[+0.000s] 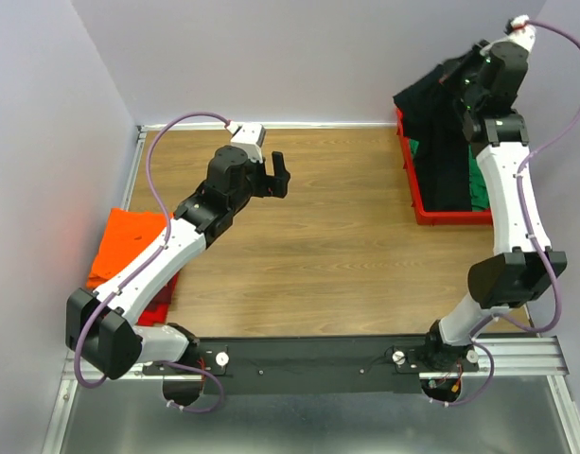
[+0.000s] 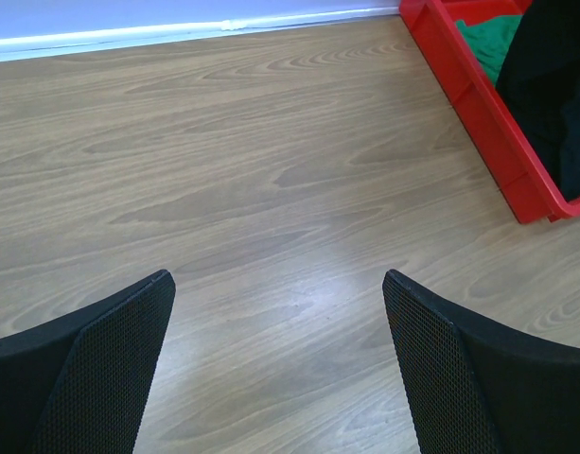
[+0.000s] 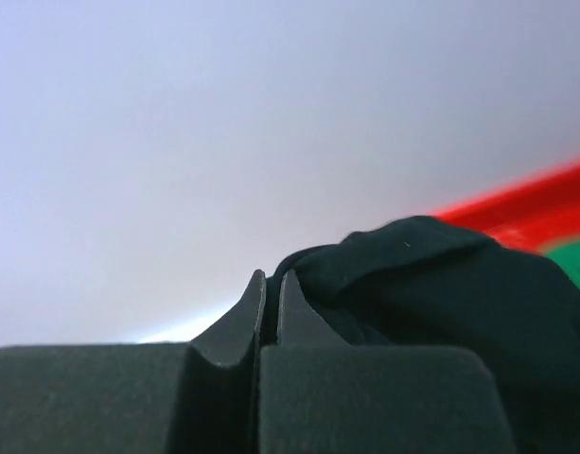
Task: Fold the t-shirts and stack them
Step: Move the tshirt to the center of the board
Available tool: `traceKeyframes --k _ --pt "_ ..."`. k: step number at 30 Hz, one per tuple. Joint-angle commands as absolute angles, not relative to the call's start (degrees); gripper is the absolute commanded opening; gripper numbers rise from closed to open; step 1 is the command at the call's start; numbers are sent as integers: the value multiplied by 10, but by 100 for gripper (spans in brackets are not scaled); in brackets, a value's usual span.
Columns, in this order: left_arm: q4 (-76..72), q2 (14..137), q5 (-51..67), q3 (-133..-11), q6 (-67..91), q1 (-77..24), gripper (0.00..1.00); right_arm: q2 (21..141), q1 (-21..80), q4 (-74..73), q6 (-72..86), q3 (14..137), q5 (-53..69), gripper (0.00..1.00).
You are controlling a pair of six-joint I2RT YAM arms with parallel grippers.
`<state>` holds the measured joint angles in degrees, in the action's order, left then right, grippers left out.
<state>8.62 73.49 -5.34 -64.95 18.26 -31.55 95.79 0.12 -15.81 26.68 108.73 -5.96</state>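
Observation:
My right gripper (image 1: 457, 78) is raised over the red tray (image 1: 441, 217) at the back right, shut on a fold of the black t-shirt (image 1: 443, 142). The shirt hangs from it down into the tray. In the right wrist view the fingers (image 3: 271, 280) pinch the black t-shirt (image 3: 431, 284) tightly. A green t-shirt (image 1: 478, 185) lies in the tray beside the black one. An orange t-shirt (image 1: 129, 241) lies at the table's left edge, with a red tray's wall (image 1: 162, 301) showing under it. My left gripper (image 1: 280, 175) hovers open over bare wood (image 2: 280, 284).
The red tray's wall (image 2: 479, 104) stands right of the left gripper, with the green t-shirt (image 2: 488, 38) and the black t-shirt (image 2: 554, 85) inside. Purple walls close off the left and back. A metal rail runs along the near edge.

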Motion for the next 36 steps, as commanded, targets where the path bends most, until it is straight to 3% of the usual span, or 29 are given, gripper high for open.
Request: traceKeyframes --k 1,10,15,19,23,27,28,29,32,36 --pt "91 729 -47 -666 185 -309 98 926 94 -139 216 1157 -26 0" --pt "95 729 -37 -668 195 -287 98 954 302 -134 157 1305 -13 0" --pt "94 727 -38 -667 197 -279 98 994 359 -134 128 1368 -44 0" --pt "95 722 -45 -665 199 -276 98 1002 359 -134 132 1343 -124 0" --pt "97 720 -61 -665 201 -273 98 991 349 -133 128 1228 -242 1" --pt "107 724 -84 -667 211 -272 98 970 259 -134 226 1005 -245 23" --pt "112 725 -96 -666 220 -271 98 972 232 -135 250 972 -210 31" --pt "119 728 -100 -668 227 -267 98 975 185 -136 288 936 -193 46" --pt "141 730 -113 -652 257 -252 98 998 122 -140 319 839 -130 67" --pt "153 716 -145 -604 300 -236 98 981 117 -139 322 764 -90 74"
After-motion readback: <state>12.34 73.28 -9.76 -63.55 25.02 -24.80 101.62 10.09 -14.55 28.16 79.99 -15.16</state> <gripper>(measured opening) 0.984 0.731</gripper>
